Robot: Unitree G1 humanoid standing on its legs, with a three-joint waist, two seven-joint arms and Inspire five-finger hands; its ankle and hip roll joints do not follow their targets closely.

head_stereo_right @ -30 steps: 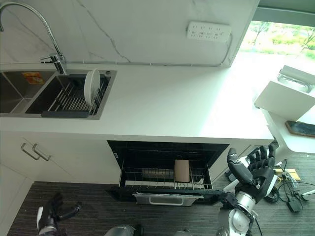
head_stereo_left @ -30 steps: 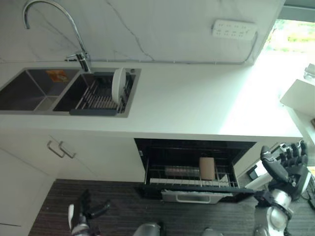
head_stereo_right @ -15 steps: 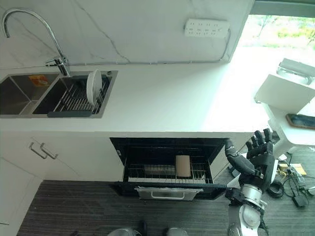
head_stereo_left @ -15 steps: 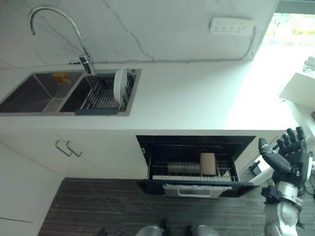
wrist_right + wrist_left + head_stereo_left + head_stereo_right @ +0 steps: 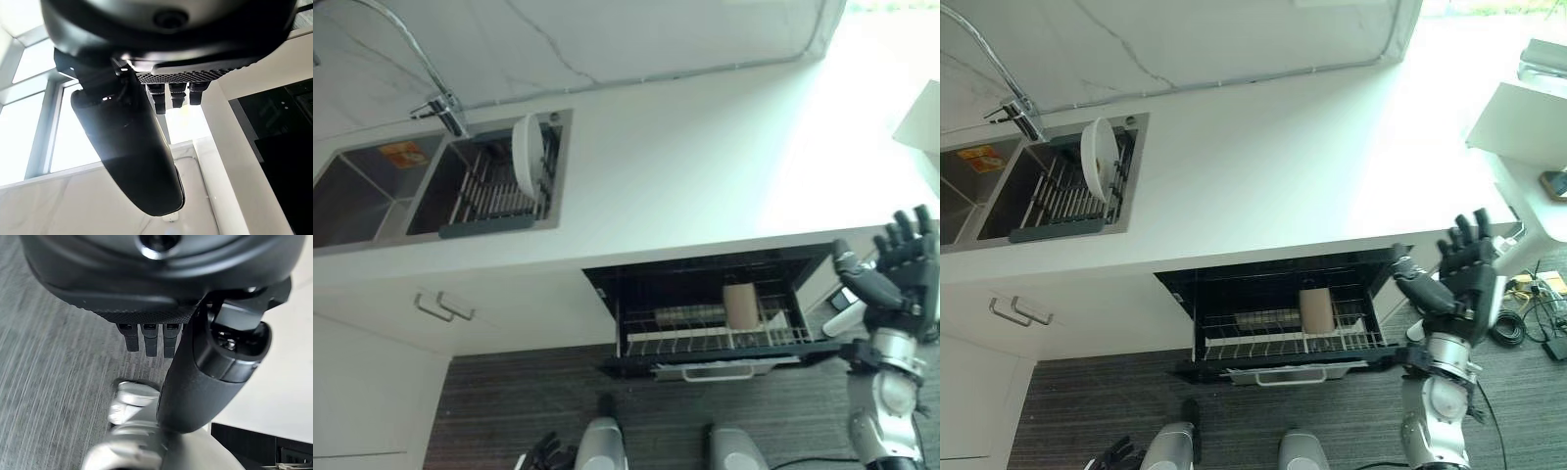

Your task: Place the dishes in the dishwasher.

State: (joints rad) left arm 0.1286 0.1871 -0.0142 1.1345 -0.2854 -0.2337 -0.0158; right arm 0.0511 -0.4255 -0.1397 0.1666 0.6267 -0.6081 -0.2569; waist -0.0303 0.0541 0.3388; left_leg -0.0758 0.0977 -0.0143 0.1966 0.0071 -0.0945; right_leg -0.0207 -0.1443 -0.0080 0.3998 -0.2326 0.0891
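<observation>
White plate [image 5: 526, 155]: upright in sink rack [image 5: 499, 191], well apart from open dishwasher [image 5: 715, 313], unmoved. Right robot hand [image 5: 1464, 274]: raised higher beside dishwasher, fingers spread, empty. Left robot hand [image 5: 161, 340]: lowered, relaxed, empty. Transfer not begun.

White bench [image 5: 705, 186] runs across, marble-veined backsplash [image 5: 607, 39] behind it. Double steel sink [image 5: 372, 191] set into bench at the left; orange sticker [image 5: 403, 152] on the left basin wall. Chrome gooseneck tap [image 5: 435, 98] stands behind the sink. White cabinet fronts below the sink with a pair of metal handles [image 5: 442, 308]. Dark wood-grain floor [image 5: 509, 401]. Bright window [image 5: 1489, 10] at far right, white ledge [image 5: 1523, 117] beside it.
</observation>
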